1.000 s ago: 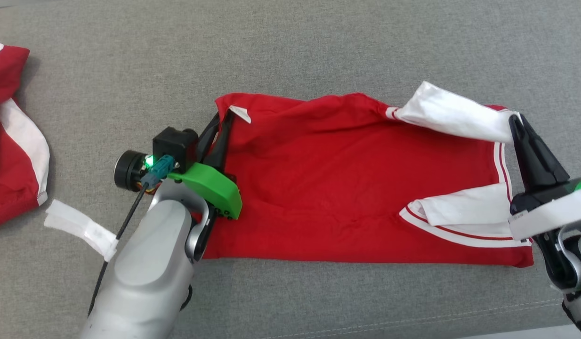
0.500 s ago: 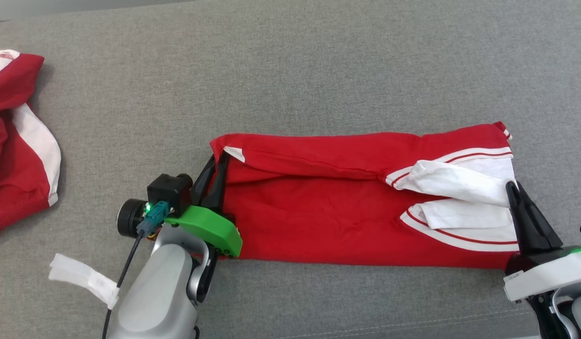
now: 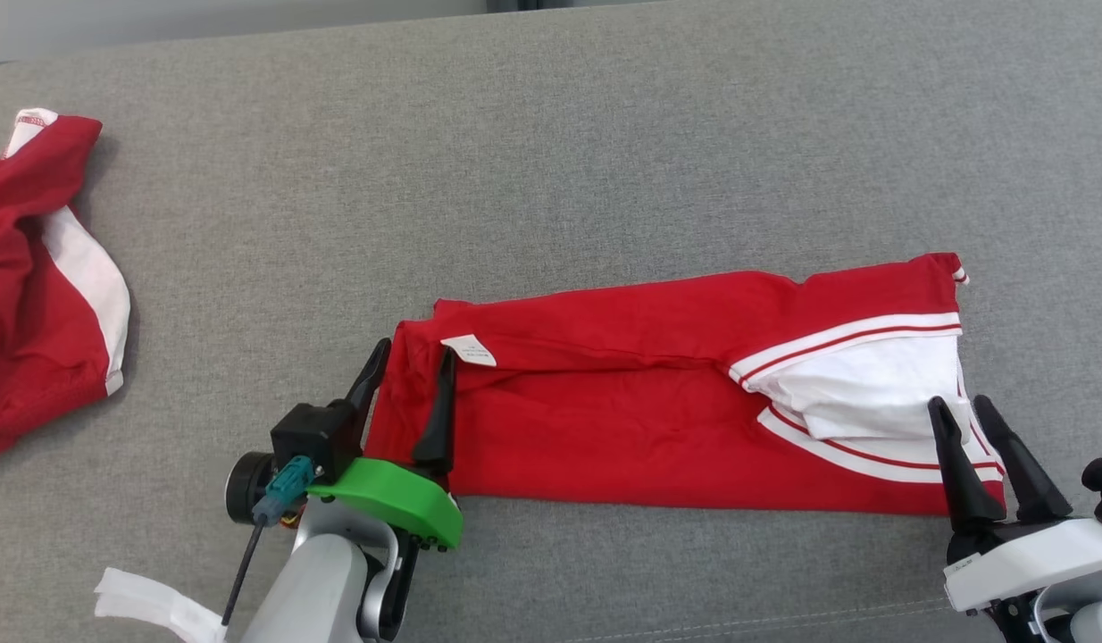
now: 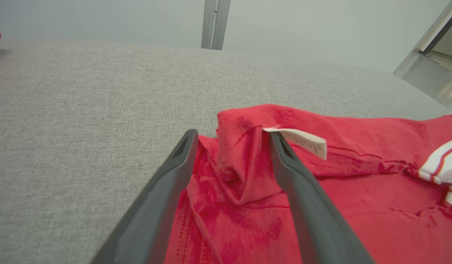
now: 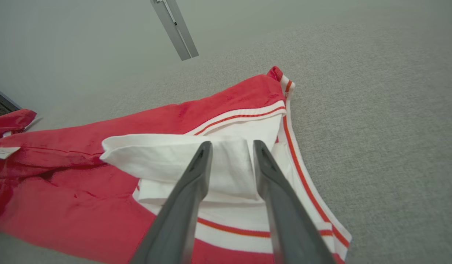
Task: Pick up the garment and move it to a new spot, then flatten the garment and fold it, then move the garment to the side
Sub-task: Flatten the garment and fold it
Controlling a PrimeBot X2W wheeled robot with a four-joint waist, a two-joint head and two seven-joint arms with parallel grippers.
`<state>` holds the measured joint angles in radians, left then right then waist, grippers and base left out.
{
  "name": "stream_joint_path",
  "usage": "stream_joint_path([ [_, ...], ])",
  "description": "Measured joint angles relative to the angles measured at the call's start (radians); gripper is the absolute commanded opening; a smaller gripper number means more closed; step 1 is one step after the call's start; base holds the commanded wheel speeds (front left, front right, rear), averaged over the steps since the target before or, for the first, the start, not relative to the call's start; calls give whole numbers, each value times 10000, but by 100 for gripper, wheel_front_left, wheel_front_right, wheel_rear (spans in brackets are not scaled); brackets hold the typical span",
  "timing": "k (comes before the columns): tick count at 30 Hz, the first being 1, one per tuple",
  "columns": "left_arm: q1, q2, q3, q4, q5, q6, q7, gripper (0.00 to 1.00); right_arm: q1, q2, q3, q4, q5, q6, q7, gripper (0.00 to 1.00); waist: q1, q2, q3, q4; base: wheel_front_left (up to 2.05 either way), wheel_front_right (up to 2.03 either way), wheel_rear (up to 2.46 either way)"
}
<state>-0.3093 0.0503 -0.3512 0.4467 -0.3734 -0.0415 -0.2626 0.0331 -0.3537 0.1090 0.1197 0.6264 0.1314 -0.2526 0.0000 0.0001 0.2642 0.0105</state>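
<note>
The red garment (image 3: 622, 393) with white, red-striped sleeves (image 3: 864, 379) lies folded lengthwise into a long band on the grey fabric surface (image 3: 551, 161). My left gripper (image 3: 414, 357) stands open at the band's left end, its fingers either side of a bunched red corner (image 4: 237, 161) near the white label (image 4: 303, 141). My right gripper (image 3: 960, 406) is open at the right end, fingers lying over the folded white sleeve (image 5: 182, 154), nothing pinched.
A second red and white garment (image 3: 33, 286) lies crumpled at the far left. A white tag (image 3: 149, 607) hangs on the left arm's cable. Bare grey fabric stretches behind and to the right of the folded band.
The far edge was brought forward over the near half, narrowing the garment to a band. Both grippers, shut on the cloth before, have opened and let go. The head camera shifted.
</note>
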Motion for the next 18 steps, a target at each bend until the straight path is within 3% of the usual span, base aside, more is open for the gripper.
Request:
stream_joint_path([
  [8, 644, -8, 905, -1281, 303, 251, 0, 100, -374, -301, -449, 138, -221, 0, -40, 100, 0, 0, -323, 66, 0, 0, 0],
  [18, 1262, -10, 2031, -2539, 855, 376, -15, 100, -1532, -579, -715, 1906, -940, 0, 1007, 100, 0, 0, -378, 411, 0, 0, 0],
])
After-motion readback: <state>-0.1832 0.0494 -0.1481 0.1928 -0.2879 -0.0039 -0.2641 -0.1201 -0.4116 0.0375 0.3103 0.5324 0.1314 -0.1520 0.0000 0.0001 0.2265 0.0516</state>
